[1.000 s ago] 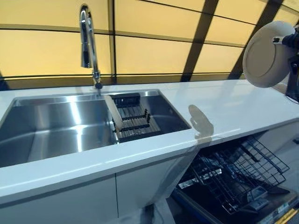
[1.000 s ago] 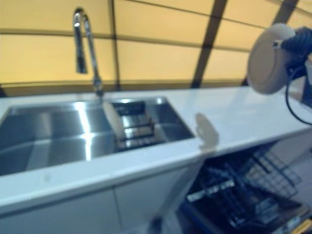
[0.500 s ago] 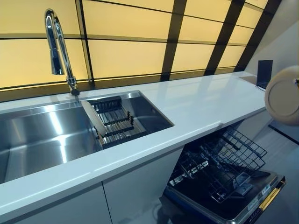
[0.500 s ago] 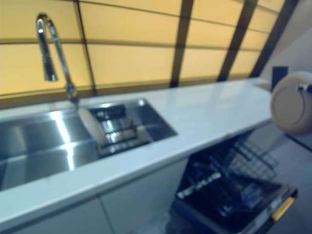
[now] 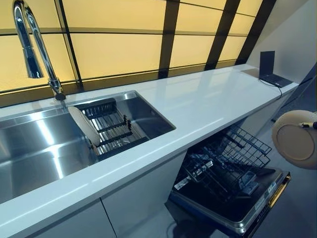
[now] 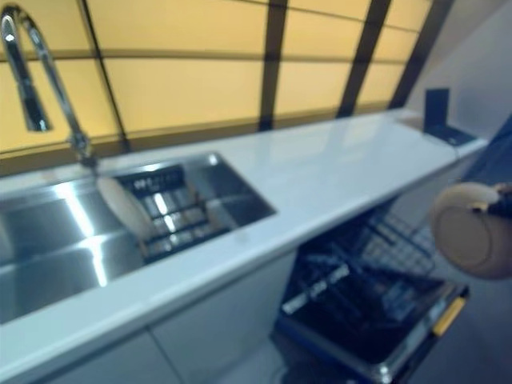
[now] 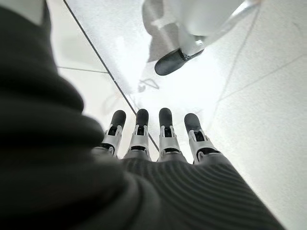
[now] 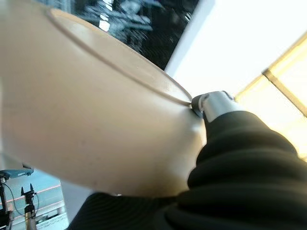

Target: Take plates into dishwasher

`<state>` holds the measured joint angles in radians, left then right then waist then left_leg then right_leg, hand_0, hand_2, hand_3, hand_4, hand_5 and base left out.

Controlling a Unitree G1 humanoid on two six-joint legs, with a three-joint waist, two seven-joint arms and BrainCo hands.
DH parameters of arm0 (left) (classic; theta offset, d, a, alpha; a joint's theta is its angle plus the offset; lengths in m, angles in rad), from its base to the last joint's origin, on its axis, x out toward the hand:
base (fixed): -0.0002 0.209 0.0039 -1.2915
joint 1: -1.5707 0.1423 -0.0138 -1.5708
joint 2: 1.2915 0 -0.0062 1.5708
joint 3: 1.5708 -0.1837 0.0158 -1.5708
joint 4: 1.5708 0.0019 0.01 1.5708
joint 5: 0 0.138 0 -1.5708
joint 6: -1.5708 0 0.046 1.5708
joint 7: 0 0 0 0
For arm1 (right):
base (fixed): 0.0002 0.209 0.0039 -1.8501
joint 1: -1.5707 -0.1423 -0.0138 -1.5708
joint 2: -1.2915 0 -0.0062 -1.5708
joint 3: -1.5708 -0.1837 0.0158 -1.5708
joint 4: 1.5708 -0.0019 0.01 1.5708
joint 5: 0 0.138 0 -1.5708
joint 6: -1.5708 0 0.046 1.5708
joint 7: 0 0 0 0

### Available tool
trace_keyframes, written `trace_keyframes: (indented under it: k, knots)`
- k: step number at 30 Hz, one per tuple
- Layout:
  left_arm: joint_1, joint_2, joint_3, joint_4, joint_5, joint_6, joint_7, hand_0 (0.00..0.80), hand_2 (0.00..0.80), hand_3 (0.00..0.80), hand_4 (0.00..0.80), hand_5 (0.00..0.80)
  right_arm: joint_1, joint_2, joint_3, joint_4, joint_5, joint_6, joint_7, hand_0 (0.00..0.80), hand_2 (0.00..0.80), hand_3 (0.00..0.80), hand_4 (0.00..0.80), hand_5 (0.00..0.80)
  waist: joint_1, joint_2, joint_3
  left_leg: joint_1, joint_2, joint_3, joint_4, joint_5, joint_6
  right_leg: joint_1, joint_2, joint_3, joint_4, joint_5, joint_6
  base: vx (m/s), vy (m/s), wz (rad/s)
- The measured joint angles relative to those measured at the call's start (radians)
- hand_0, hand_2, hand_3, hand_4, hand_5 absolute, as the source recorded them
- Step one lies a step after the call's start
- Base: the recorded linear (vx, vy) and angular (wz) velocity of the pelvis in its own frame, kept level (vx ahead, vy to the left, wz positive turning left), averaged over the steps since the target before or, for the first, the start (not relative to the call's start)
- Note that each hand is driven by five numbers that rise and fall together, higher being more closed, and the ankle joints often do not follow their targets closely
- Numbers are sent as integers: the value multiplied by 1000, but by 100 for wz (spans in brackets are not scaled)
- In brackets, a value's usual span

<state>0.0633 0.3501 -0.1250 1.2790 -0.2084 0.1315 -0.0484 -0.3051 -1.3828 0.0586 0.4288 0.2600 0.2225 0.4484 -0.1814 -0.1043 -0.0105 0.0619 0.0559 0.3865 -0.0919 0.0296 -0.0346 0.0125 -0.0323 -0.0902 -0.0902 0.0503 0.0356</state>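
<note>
The right hand (image 8: 225, 158) pinches the rim of a round beige plate (image 5: 295, 140), held upright just right of the open dishwasher's black wire rack (image 5: 229, 163), below the white counter (image 5: 208, 106). The left hand (image 7: 153, 158) hangs with fingers (image 7: 165, 132) straight.
</note>
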Motion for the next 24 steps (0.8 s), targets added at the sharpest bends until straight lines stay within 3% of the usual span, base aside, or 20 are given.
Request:
trace_keyframes:
  k: [8,24]
  knots:
    - [-1,9,0,-1,1,1,-5,0,0,0,0,0,56,81,-7,-82,-141,-82,-18,800,800,800,800,800,3,-5,22,-1,1,0,1,0,-1,0,2,1,0,1,-2,0,-49,0]
    - [-10,17,-1,-40,40,2,-24,0,0,0,0,0,53,227,119,-113,-270,-90,-108,800,800,800,800,800,26,43,80,-27,1,-8,5,0,0,-24,2,-2,1,7,-9,-11,-35,0]
